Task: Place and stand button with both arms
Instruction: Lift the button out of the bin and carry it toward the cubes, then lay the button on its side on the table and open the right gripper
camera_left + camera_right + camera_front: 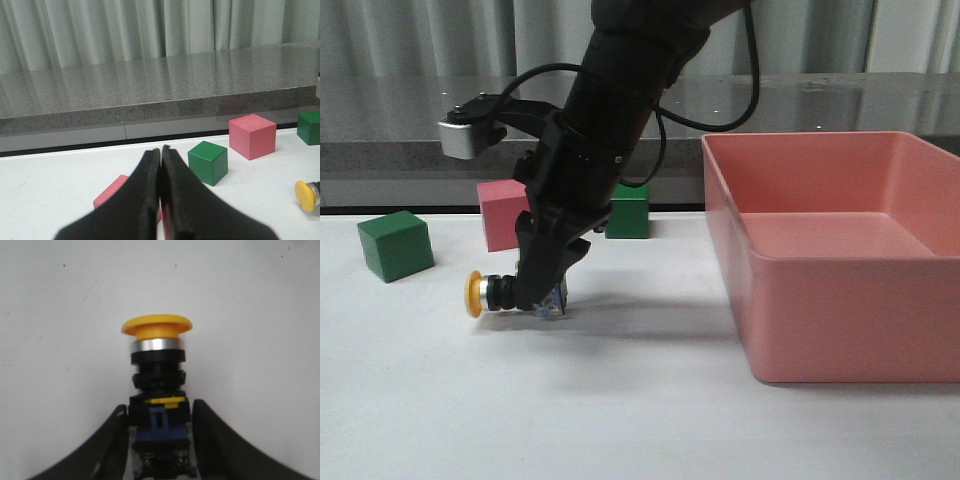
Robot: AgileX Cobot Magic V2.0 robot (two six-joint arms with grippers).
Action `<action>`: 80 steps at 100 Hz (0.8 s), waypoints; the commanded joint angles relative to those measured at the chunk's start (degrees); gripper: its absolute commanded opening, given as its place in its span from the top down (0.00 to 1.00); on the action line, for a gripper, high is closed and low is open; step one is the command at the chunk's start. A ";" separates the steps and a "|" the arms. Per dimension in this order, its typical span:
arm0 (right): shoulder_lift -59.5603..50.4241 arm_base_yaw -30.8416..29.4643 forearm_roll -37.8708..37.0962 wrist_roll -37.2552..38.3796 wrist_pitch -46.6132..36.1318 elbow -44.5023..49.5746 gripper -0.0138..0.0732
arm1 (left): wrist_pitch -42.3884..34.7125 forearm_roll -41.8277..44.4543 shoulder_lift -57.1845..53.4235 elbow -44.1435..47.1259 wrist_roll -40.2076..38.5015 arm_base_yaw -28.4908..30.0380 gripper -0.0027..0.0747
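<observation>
Two hands noted: right hand (542, 292) opening around the button's base — button lying sideways on the white bench (620, 400), cap leftward; left hand (161, 200) fully closed, empty.

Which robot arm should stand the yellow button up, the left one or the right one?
Probably the right. Its gripper already has its fingers on either side of the button, which lies on its side on the table. The left gripper is shut and off to one side.
</observation>
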 commanded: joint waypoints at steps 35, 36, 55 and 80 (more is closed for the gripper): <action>-8.69 -0.21 1.83 -0.08 1.18 -1.94 0.12 | -4.46 -0.04 -1.72 2.60 -0.71 0.14 0.99; -9.26 -0.35 1.83 0.29 1.25 -1.94 0.12 | -4.46 -0.04 -1.72 2.60 -0.71 0.14 0.99; -18.06 -3.13 1.63 8.03 1.77 -1.94 0.44 | -4.46 -0.04 -1.72 2.60 -0.71 0.14 0.99; -28.90 -12.16 1.69 13.75 10.11 -1.66 0.93 | -4.46 -0.04 -1.72 2.60 -0.71 0.14 0.99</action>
